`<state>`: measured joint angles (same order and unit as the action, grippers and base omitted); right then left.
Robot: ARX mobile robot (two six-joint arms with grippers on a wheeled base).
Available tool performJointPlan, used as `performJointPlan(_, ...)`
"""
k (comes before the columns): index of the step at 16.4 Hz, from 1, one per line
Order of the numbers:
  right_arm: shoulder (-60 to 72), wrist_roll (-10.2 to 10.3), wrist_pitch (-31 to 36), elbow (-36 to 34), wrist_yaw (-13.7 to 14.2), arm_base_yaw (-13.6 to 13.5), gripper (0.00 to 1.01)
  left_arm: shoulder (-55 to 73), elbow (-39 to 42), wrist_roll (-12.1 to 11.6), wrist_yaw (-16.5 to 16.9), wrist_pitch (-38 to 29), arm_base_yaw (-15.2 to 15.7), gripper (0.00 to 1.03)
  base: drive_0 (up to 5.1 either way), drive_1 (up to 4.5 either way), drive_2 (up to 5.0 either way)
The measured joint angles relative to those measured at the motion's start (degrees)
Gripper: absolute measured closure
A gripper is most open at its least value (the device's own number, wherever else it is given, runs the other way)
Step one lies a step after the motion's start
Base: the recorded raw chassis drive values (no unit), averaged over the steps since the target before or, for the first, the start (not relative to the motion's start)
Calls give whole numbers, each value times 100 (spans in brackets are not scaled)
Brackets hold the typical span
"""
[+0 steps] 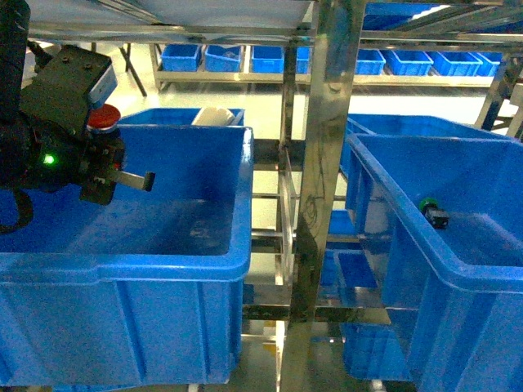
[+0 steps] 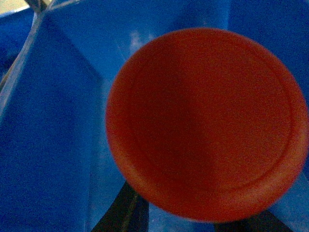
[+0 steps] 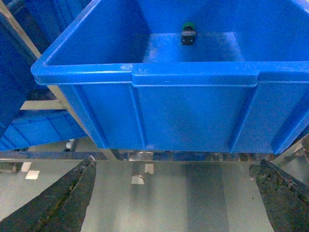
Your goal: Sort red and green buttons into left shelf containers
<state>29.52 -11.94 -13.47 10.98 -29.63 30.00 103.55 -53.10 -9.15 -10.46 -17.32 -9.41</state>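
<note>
Left tool (image 1: 110,163): over left blue tub (image 1: 237,253), clamped on red button (image 1: 103,119); red cap fills left wrist view (image 2: 207,123), tub walls behind.
Right tool (image 3: 178,193): fingers spread wide, nothing between them, low in front of right blue tub (image 3: 193,77); not in head view.
Green button (image 1: 433,212): lying on floor of right blue tub, near far wall (image 3: 188,32).
Steel shelf post (image 1: 323,196): between the two tubs.
Small blue bins (image 1: 270,59): row on distant shelf.
</note>
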Motion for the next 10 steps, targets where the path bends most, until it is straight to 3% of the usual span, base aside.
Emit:
performJointPlan(3, 0, -2, 0, 0, 0, 0, 3, 162, -48, 317, 63, 68, 175, 77, 0, 0, 0)
performJointPlan(8, 0, -2, 0, 0, 0, 0, 3, 358, -413, 383, 321, 177, 164, 77, 0, 0, 0)
performJointPlan(10, 0, -2, 0, 0, 0, 0, 3, 358, -479, 424, 435, 142, 181, 58, 0, 0, 0)
